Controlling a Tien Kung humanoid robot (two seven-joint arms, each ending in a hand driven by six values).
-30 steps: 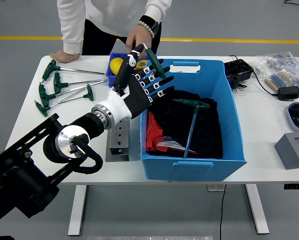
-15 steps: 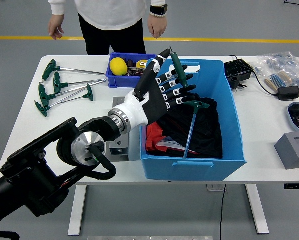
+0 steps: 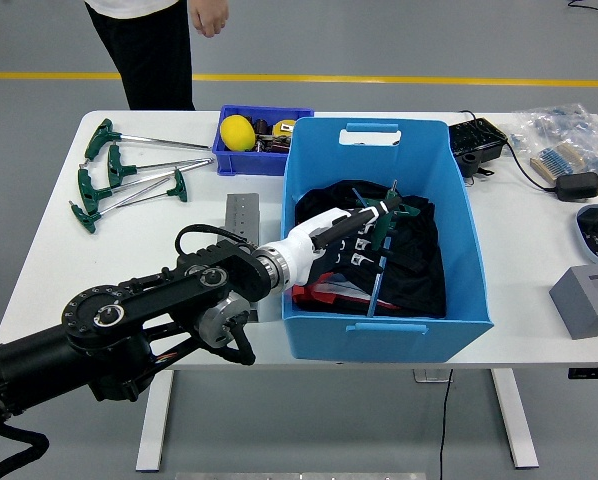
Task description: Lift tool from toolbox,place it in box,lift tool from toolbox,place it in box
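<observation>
i am reaching my left hand (image 3: 364,228) down into the blue box (image 3: 383,334) on the table (image 3: 129,260), fingers holding a green-handled tool (image 3: 381,226). another tool is lying over dark cloth (image 3: 419,270) inside the box.

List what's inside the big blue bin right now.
Inside the blue bin: dark clothing, two T-handle tools, and the left hand. The bin floor is covered.
</observation>
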